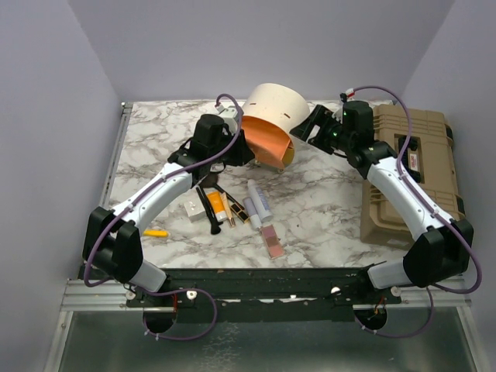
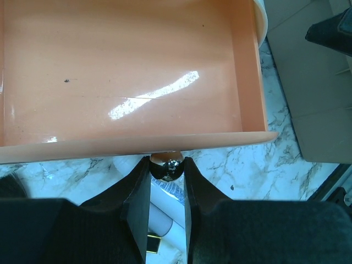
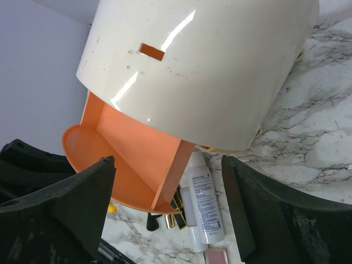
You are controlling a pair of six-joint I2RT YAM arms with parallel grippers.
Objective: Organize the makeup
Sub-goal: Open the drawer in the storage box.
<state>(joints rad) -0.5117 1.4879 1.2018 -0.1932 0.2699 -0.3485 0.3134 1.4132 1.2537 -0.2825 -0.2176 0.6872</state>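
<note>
The cream cylindrical case (image 1: 273, 110) lies at the back centre with its orange drawer (image 1: 267, 143) pulled out. My left gripper (image 1: 245, 153) is shut on the drawer's shiny round knob (image 2: 166, 165), seen between the tips in the left wrist view (image 2: 166, 161). My right gripper (image 1: 308, 129) is open and empty beside the case (image 3: 203, 66); in its own view (image 3: 168, 163) it frames the drawer (image 3: 129, 159). The makeup lies on the table: white tubes (image 1: 259, 203), a pink palette (image 1: 271, 242), an orange tube (image 1: 217, 208), lipsticks (image 1: 235, 208) and a white compact (image 1: 192, 208).
A tan toolbox (image 1: 411, 170) stands closed at the right. A black brush (image 1: 208, 211) lies among the makeup and a small yellow item (image 1: 156, 232) lies near the left front. The marble table (image 1: 325, 209) ends at walls on three sides.
</note>
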